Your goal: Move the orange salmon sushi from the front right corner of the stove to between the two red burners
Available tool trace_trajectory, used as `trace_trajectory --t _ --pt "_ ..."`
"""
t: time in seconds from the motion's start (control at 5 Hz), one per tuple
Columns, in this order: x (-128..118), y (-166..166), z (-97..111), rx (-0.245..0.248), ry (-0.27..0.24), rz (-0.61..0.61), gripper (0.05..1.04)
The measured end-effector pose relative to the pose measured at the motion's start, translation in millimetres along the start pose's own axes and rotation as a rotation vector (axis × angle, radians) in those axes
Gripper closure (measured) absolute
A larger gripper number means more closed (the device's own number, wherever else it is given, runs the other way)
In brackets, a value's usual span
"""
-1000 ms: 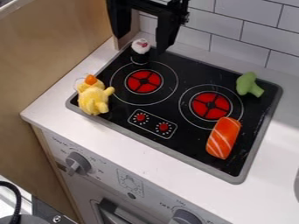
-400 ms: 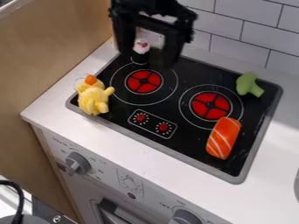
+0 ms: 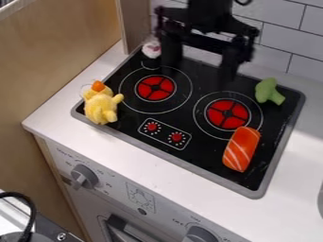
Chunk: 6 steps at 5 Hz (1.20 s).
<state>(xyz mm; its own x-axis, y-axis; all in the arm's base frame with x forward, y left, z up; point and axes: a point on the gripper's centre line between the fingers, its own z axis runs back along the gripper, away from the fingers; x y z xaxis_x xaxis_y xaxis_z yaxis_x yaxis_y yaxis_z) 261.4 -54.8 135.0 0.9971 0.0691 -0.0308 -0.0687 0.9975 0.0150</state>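
White countertop (image 3: 50, 113) of a toy kitchen, bounded at the left of the view by a tan wooden panel (image 3: 56, 56) and at the back by a wall of pale grey rectangular tiles (image 3: 287, 40). Set into the countertop is a black rectangular stove top with a grey rim (image 3: 189, 171); it bears two red round burners, one left of centre (image 3: 155, 88) and one to the right (image 3: 227, 114), with a small panel of two red printed dials (image 3: 165, 133) nearer the front edge.

The black two-finger gripper (image 3: 200, 69) hangs over the back part of the stove top. Its two fingers stand wide apart, pointing down, with nothing held between them.

An orange block-shaped toy with pale stripes (image 3: 241, 149) lies at the right, its upper end near the right burner. A yellow plush toy with an orange tip (image 3: 101, 106) lies at the left edge. A green broccoli-shaped toy (image 3: 269, 91) lies near the back right corner. The smallest item, a toy with a rounded white top bearing a pink mark (image 3: 151, 49), is at the back left corner, just beside the gripper's left-hand finger as seen in the view.
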Motion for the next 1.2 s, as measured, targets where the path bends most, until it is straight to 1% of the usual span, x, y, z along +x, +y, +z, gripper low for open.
trace_trajectory --t 0.2,0.4,0.6,0.8,1.0,1.2 --pt "5 -22 -5 -0.024 -0.011 0.047 0.084" --pt "7 -40 -15 -0.034 -0.024 0.075 0.084" --pt "3 -57 -29 -0.033 -0.033 0.052 0.084" --pt "-4 -62 -43 -0.024 -0.049 0.021 0.084" --pt "-11 -60 -57 0.019 -0.070 -0.015 0.084" --pt "-11 -55 -62 0.029 -0.082 -0.031 0.084"
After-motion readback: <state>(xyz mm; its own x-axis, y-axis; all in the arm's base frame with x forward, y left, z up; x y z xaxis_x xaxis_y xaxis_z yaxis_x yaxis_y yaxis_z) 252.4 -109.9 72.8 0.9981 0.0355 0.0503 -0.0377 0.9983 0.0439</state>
